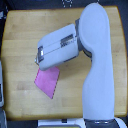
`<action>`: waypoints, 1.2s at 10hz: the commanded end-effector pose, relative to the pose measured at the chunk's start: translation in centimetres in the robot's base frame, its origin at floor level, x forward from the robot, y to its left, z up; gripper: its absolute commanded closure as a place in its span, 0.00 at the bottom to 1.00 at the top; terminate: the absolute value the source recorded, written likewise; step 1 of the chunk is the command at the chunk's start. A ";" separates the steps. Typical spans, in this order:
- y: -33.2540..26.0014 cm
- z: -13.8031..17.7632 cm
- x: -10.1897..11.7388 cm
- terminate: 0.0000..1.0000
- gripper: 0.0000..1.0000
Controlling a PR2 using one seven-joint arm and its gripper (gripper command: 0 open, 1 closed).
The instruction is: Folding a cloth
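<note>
Tabletop (20,30) of pale wooden planks fills my view; I place everything against it. My arm (97,65), smooth white plastic, reaches across its middle. Cloth (47,80), thin flat magenta, lies on it toward the exterior view's lower left, apparently unfolded, upper edge hidden. Gripper (39,57) meets that edge; its jaws I cannot tell.

The cloth (47,80) is a plain pink-magenta sheet, no pattern, lying flat on the wooden counter (20,35); it sits skewed like a diamond, one corner pointing down; its top edge is hidden under the robot's arm.
</note>
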 end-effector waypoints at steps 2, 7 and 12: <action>-3.0 9.6 6.2 0.00 0.00; -11.1 10.8 11.3 0.00 0.00; -21.4 9.4 14.4 0.00 0.00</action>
